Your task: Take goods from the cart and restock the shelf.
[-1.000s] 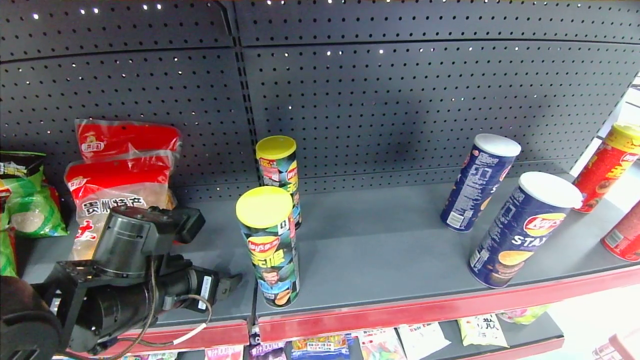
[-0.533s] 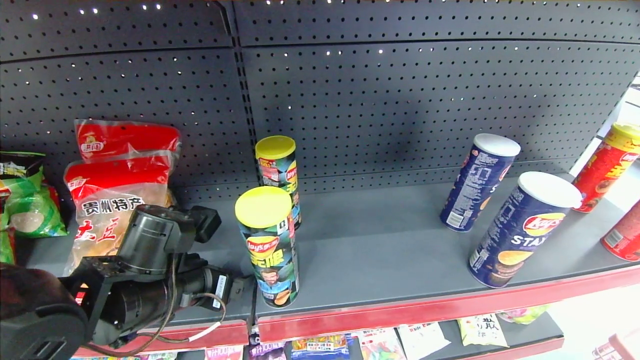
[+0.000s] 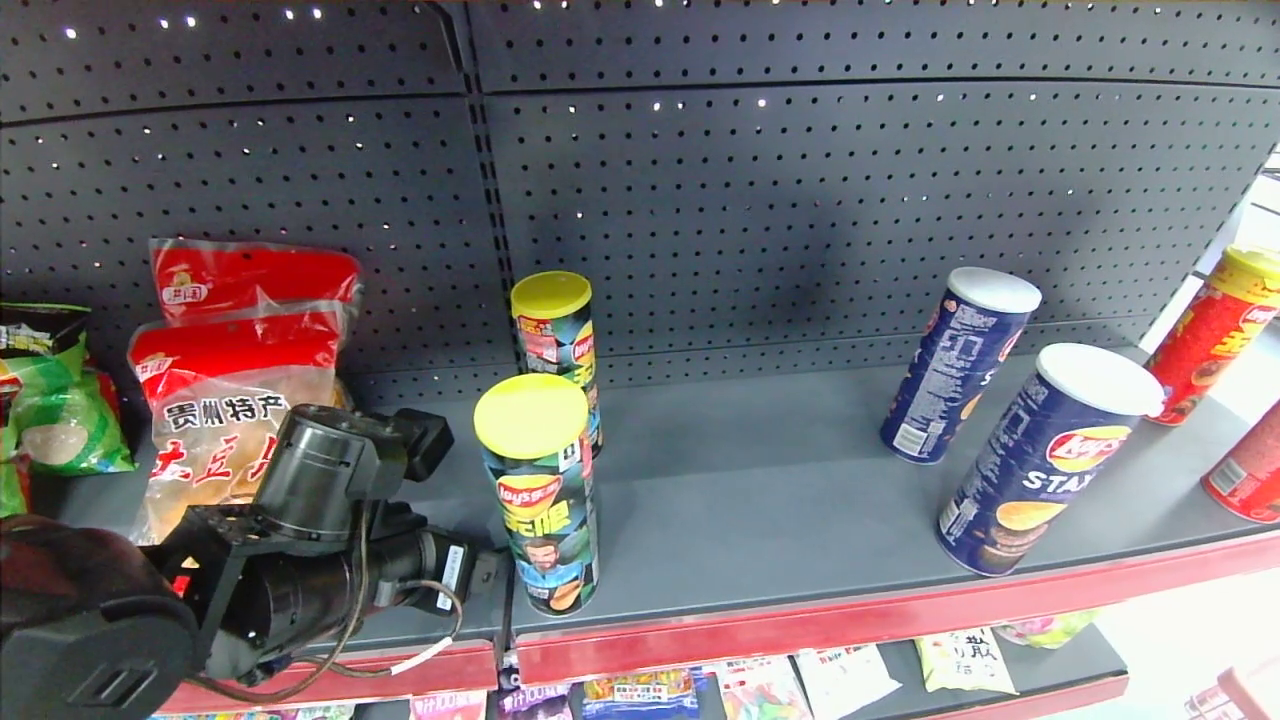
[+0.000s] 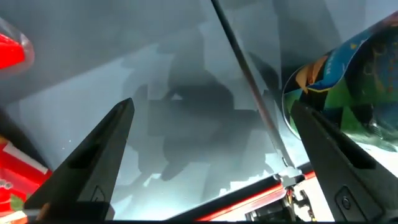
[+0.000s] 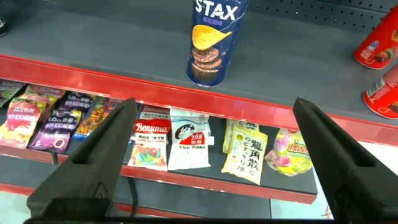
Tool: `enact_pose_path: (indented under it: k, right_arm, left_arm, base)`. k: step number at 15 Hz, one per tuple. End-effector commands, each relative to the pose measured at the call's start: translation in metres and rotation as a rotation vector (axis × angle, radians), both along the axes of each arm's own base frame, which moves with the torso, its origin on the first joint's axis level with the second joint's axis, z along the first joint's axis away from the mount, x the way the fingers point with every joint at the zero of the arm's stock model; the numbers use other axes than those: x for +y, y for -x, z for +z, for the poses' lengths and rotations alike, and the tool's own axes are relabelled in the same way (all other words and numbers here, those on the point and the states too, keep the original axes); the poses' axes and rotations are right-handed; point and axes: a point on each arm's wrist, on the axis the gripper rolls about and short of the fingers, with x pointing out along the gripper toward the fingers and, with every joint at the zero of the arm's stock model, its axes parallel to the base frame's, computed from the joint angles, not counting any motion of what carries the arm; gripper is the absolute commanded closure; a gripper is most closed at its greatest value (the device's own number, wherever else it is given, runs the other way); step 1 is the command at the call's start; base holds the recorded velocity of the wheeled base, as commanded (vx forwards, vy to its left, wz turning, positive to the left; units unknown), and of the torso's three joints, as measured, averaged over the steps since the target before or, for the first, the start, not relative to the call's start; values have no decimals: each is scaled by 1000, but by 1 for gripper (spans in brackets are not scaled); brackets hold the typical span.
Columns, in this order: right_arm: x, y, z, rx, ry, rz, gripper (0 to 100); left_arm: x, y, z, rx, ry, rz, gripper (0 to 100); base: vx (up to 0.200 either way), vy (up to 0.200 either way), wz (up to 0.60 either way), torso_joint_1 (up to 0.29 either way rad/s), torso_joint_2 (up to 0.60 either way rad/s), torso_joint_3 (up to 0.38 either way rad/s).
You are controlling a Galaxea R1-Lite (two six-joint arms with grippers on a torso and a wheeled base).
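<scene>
The left arm (image 3: 300,520) covers the near lower corner of the front red bag (image 3: 235,400). It also covers the shelf (image 3: 760,500) surface just left of the front yellow-lidded can (image 3: 540,500). That can hides the lower part of the rear yellow-lidded can (image 3: 555,330).

The green bags (image 3: 55,410) are cut off at the left edge. A red can (image 3: 1245,470) at the right edge shows as a slice. The far red can (image 3: 1215,320) has its lower end partly behind the lid of the near blue can (image 3: 1040,460).

The red shelf lip and the picture's edge cut the lower-shelf packets (image 3: 860,675).

In the left wrist view the front can is blurred and cropped. In the right wrist view the blue can's top is cut off.
</scene>
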Motion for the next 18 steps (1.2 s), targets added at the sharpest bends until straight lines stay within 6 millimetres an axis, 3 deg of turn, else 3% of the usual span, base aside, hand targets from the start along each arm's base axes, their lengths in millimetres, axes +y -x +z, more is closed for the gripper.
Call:
enact_pose_path:
  k: [1, 7, 10, 14, 16, 18]
  right_arm:
    - [0, 0, 0, -1, 0, 0, 0]
    - [0, 0, 2, -7, -1, -3, 0]
    - [0, 1, -3, 4, 2, 3, 0]
    - [5, -10, -5, 110, 13, 57, 0]
    - [7, -17, 1, 139, 26, 35, 0]
    - [6, -17, 0, 149, 34, -8, 0]
  left_arm:
    - [-2, 1, 0, -1, 1, -9, 0]
    - [0, 5, 0, 3, -1, -4, 0]
    - [25, 23, 4, -23, -19, 70, 0]
    - [62, 77, 45, -159, 30, 111, 0]
    - [86, 128, 71, -241, 25, 82, 0]
    - [97, 152, 78, -251, 19, 78, 0]
  base:
    - [0, 0, 0, 0, 0, 0]
    - [0, 0, 0, 0, 0, 0]
    - [0, 0, 0, 0, 0, 0]
    - [0, 0, 0, 0, 0, 0]
    - [0, 0, 0, 0, 0, 0]
    - [0, 0, 0, 0, 0, 0]
